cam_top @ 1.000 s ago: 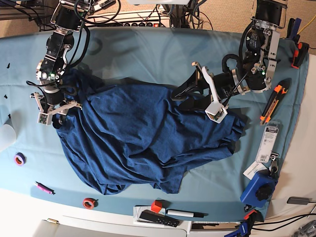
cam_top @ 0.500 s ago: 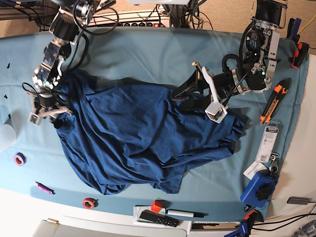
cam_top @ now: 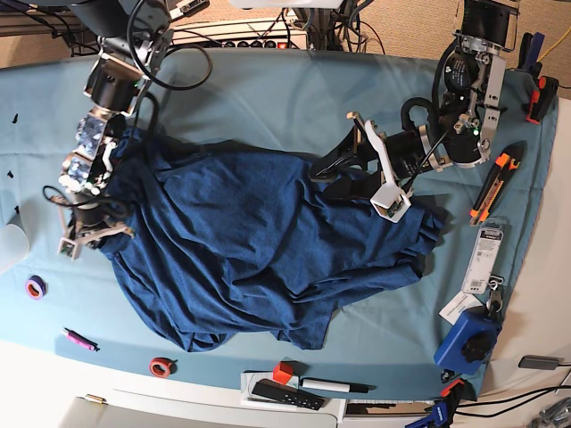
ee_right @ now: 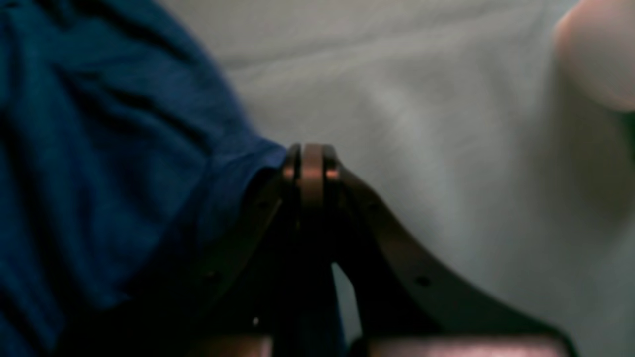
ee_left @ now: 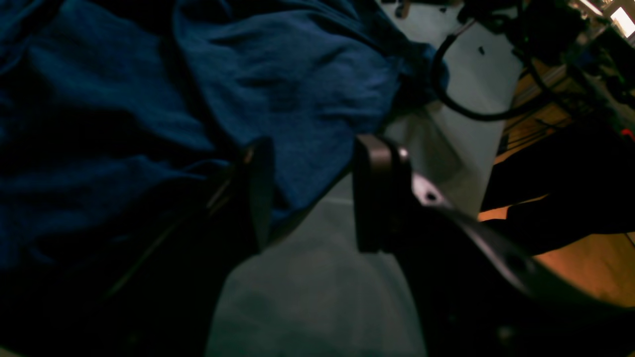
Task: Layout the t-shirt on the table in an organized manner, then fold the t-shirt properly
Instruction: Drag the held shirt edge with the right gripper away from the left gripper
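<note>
Crumpled dark navy-blue knit t-shirt [cam_top: 259, 250] lying mid-table on the light teal cloth-covered table [cam_top: 268, 98].

Right gripper [ee_right: 310, 163] sits at the shirt's edge, jaws pressed shut; whether fabric is pinched between them cannot be told. Left gripper [ee_left: 312, 198] hovers over the opposite edge, jaws apart, holding nothing. An orange utility knife [cam_top: 493, 183] lies beside the table's edge.

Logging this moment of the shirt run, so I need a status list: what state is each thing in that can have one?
t-shirt: crumpled, not laid flat, unfolded.
right gripper: shut at the shirt's edge; cloth between the jaws cannot be told.
left gripper: open, over the shirt's edge, holding nothing.
table: cloth-covered, shirt lying on it.
</note>
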Controlling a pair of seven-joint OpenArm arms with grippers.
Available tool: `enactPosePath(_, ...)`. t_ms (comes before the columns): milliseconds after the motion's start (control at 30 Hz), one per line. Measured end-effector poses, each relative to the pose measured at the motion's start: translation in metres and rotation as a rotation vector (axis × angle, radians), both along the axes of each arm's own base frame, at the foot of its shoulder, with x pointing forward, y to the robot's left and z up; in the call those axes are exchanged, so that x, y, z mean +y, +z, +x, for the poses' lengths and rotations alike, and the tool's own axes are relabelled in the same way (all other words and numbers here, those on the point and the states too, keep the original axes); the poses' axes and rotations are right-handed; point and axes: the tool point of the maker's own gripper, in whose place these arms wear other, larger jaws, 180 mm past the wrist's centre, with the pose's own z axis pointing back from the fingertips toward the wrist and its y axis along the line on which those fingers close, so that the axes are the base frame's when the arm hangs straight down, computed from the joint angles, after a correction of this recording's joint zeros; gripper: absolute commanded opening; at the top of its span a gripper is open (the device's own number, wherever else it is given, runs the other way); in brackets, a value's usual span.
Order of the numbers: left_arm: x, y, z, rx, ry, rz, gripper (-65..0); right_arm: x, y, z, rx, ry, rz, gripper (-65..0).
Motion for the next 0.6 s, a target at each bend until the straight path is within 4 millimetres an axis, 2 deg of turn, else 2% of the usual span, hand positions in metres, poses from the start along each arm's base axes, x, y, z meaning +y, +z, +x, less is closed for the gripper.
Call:
enactPosePath(333, 0.0, 0.0, 0.0, 0.0, 0.0, 0.001, -38.4, -0.066, 0.047, -0.007, -0.037, -0.061, -0.149, -65.0)
enactPosePath(433, 0.0, 0.0, 0.0, 0.0, 0.0, 0.0, -38.4, -0.076, 0.054, -0.009, -0.041, -0.068, -0.173, -65.0)
enactPosePath(500, 0.0, 0.0, 0.0, 0.0, 0.0, 0.0, -38.4, -0.075, 0.054, -0.008, -0.035, -0.047, -0.173, -65.0)
enactPosePath(600, 0.0, 0.0, 0.0, 0.0, 0.0, 0.001, -38.4, -0.071, 0.053, -0.006, -0.032, -0.026, -0.168, -49.2)
